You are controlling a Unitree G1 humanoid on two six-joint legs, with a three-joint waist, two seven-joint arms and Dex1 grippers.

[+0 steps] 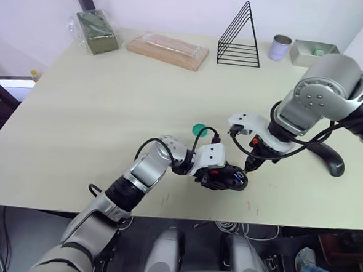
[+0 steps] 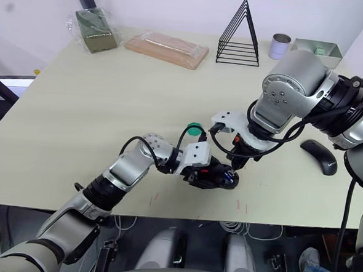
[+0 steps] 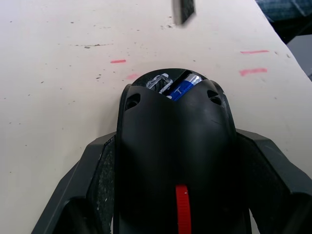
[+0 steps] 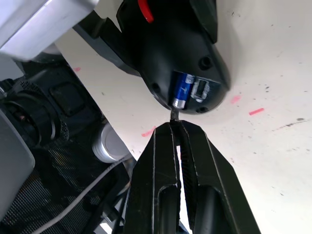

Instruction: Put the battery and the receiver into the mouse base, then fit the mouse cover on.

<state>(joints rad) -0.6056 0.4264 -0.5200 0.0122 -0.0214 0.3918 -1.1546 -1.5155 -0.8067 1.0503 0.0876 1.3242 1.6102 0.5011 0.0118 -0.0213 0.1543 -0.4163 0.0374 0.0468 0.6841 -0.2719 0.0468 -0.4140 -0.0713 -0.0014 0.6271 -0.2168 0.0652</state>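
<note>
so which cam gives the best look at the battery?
Right wrist view: the battery lies in its slot in the mouse base, label and pale end plain. Left wrist view shows a blue sliver past the base's hump. The head views show a blue speck.

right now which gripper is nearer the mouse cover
Right. The right gripper sits by the mouse base, with the mouse cover lying off to its right on the table. The left gripper, holding the base, is farther from it.
</note>
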